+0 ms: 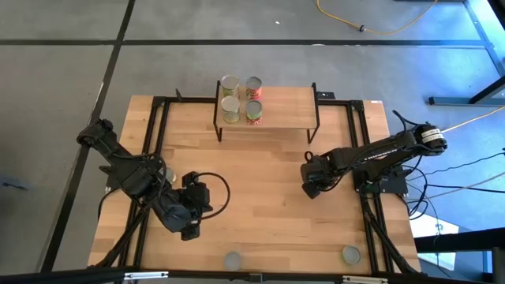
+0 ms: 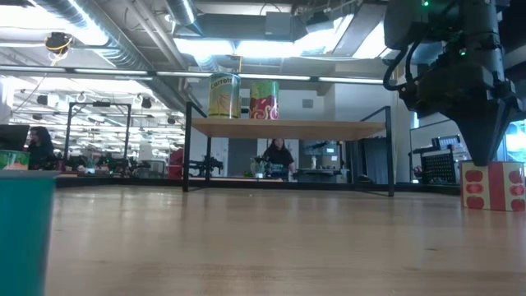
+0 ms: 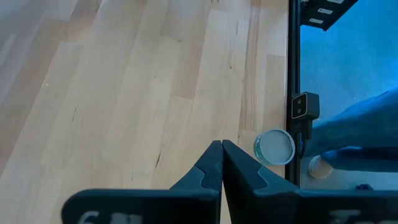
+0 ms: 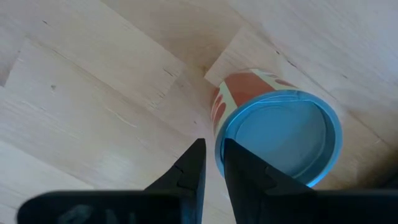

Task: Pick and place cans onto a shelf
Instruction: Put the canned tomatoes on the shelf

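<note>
Nearest the front edge of the table [image 1: 268, 221], two cans stand untouched: one near the middle of that edge [image 1: 232, 259] and one toward the right corner [image 1: 350, 255], both seen from above as silver tops.

A little farther in, the left end effector [image 1: 192, 230] hangs over the table's left front part with its fingers pressed together and nothing between them. Its wrist view shows a teal-sided can [image 3: 274, 147] just beside the fingertips, close to the black frame rail [image 3: 292, 87].

Across the table, the right end effector [image 4: 210, 163] is low over a red-labelled can [image 4: 273, 134] that stands upright, its long axis vertical. The fingers are nearly closed with only a slim gap, and the can sits just beside them rather than between them. That offset is probably what the coming move turns on: the fingers would need to spread and shift sideways over the can before any grasp. The right arm looks much the nearer to this can.

At the far edge stands the shelf [image 1: 288, 110], with four cans grouped on its left end [image 1: 241, 99], two with yellow-green labels and two with red. Its right part is bare.
</note>
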Tool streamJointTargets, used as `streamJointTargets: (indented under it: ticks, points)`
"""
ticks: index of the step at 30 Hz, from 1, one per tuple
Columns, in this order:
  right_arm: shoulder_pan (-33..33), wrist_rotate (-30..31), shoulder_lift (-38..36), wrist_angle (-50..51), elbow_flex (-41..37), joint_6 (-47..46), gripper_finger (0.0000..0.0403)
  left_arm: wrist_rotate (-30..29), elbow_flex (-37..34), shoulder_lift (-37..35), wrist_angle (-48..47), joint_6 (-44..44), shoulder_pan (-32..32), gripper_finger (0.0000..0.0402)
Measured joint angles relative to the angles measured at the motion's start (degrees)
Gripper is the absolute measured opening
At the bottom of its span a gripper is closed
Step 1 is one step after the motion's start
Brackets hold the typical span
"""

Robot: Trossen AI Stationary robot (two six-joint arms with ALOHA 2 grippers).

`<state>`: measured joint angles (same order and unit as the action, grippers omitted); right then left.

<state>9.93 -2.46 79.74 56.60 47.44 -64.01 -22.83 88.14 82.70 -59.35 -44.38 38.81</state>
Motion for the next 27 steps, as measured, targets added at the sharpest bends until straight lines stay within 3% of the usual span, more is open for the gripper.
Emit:
streamJointTargets:
  ticks: [11,15,19,27]
  points:
    - [-0.2,-1.8,4.4,0.8,0.3,1.1,0.006,0.2,0.0,0.0,0.3,0.5,0.0,0.0]
    - [-0.2,-1.7,4.6,0.9,0.3,1.6,0.0043,0.6,0.0,0.0,0.5,0.5,0.0,0.0]
    - [-0.1,-1.9,4.6,0.2,0.3,5.8,0.0011,0.8,0.0,0.0,0.5,0.5,0.0,0.0]
    - [0.2,0.1,5.3,2.3,4.3,12.4,0.0006,0.9,0.0,0.0,0.4,0.6,0.0,0.0]
